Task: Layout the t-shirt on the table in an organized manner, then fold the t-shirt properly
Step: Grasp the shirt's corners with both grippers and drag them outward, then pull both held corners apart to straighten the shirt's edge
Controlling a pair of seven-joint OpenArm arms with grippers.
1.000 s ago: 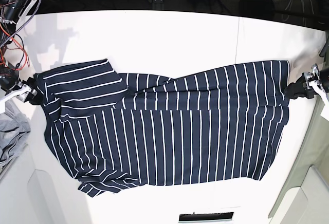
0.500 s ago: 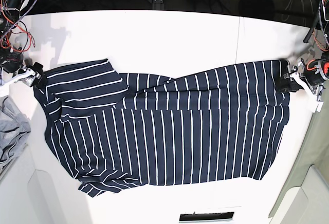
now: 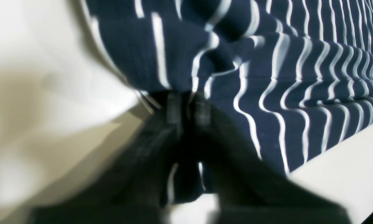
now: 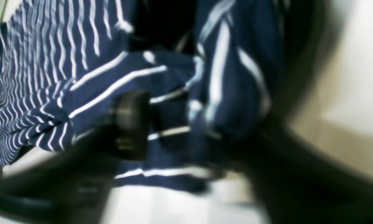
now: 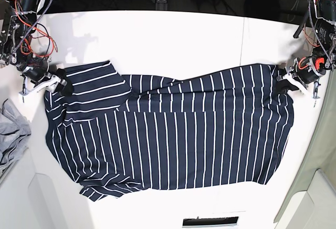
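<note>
The left gripper (image 3: 188, 105) is clamped on the hem edge of the t-shirt (image 5: 173, 134), its two dark fingers pressed close together with a pinch of navy striped cloth bunched between them, as the left wrist view shows. In the base view that gripper (image 5: 282, 83) sits at the shirt's upper corner near the table's right edge, its white and orange body reaching in from beyond the cloth.

The right gripper (image 4: 170, 124) has striped fabric between its fingers; the view is blurred, with one round dark fingertip (image 4: 132, 123) on one side of a rumpled fold and the other finger lost in shadow, so whether the jaws have a firm grip cannot be told. In the base view this gripper (image 5: 59, 84) meets the shirt's sleeve corner near the table's left edge.

The shirt lies spread across the middle of the table (image 5: 157, 40), its length running from left to right, the white stripes crossing it. Its upper edge is folded over in a rumpled band, and the sleeve at the upper left lies doubled onto the body. The lower left corner is creased. A grey cloth (image 5: 10, 134) hangs at the table's left edge, apart from the shirt. A thin dark seam (image 5: 244, 40) crosses the tabletop toward the right.
</note>
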